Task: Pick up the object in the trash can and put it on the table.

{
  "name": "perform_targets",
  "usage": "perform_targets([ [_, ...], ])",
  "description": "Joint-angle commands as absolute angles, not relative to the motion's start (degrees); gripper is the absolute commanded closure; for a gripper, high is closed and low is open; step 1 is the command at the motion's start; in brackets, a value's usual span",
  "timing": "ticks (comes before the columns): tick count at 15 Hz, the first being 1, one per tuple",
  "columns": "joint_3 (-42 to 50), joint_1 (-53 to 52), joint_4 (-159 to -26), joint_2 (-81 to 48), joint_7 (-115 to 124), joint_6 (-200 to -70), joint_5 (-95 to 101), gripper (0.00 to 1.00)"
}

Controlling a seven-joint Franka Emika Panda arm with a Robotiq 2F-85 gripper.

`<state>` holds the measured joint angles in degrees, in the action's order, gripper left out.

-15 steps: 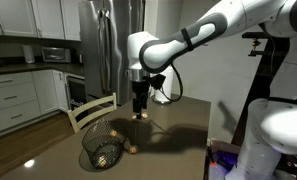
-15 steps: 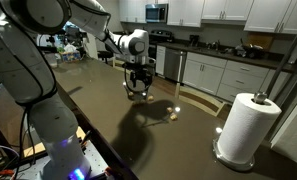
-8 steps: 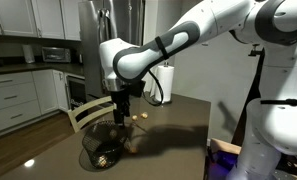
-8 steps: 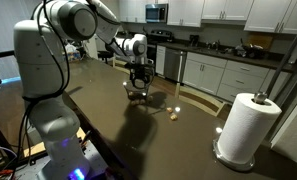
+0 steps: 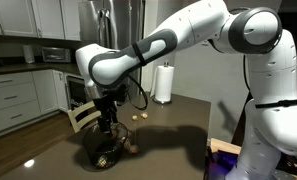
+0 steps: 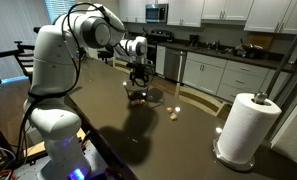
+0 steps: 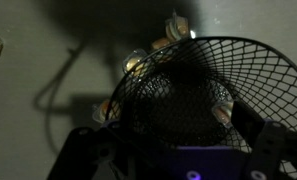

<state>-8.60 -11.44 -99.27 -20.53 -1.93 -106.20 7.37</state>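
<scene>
Wrist view: we find the gripper (image 7: pixel 178 150) above the trash can (image 7: pixel 193 85) on the table (image 7: pixel 28 110), its fingers (image 7: pixel 273 150) spread wide.

The white arm arches down and holds its pincer (image 5: pixel 109 132) at the mouth of the black mesh trash can (image 5: pixel 98 155), which sits near the front left edge of the dark counter (image 5: pixel 178 130). The jaws stand wide open. A small pale object (image 5: pixel 140 114) lies on the counter behind the can, a paper towel roll (image 5: pixel 165 83) stands farther back, and a pale chair back (image 5: pixel 85 114) shows beside the arm.
</scene>
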Motion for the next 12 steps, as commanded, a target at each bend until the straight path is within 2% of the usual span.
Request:
perform_targets([
  [1, -9.0, -12.2, -93.7, -24.6, -3.9, -103.0, 7.9, 0.00],
  [12, -10.1, -10.5, -99.9, -23.1, -11.7, -110.3, 5.3, 0.00],
])
